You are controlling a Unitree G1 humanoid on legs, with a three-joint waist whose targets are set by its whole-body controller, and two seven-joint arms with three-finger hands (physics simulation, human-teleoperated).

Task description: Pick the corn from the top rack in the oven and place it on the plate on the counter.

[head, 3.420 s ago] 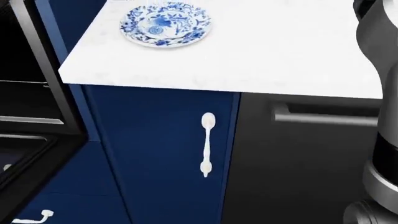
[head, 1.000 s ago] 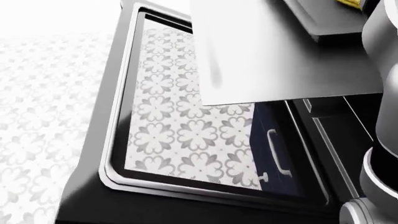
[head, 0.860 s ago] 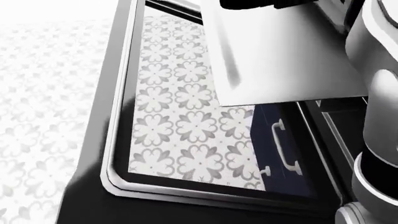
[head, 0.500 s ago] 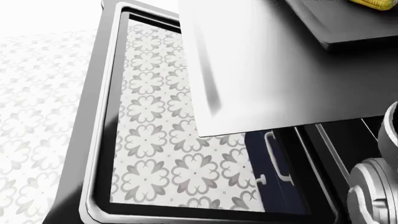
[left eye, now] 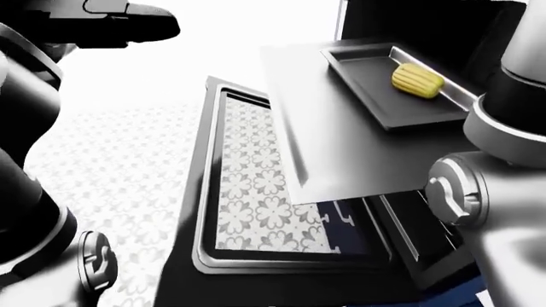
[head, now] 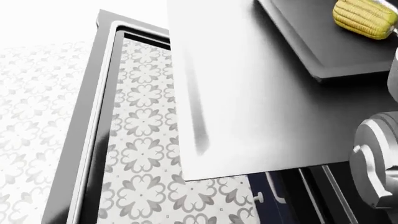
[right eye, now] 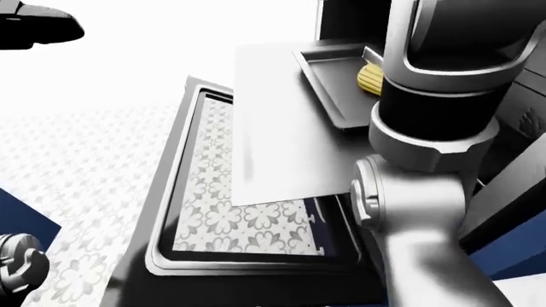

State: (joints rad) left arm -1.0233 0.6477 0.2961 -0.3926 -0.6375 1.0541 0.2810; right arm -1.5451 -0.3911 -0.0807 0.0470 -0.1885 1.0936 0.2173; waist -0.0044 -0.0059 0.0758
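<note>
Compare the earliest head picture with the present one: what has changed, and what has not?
The whole picture shifted, so the camera moved: it swung off the counter and plate to look down over the open oven door. The corn has come into view, lying on its dark tray. Nothing was grasped.

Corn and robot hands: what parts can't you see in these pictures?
- Corn: whole only in the left-eye view. The head view's right edge cuts it off; the right arm hides most of it in the right-eye view.
- Right hand: hidden in every view; only the arm shows, so open or shut is unknown.
- Left hand: a dark shape at the left-eye view's top; fingers unreadable.
- Plate: not in any view.
- Dark tray: cut by the head view's edges.
</note>
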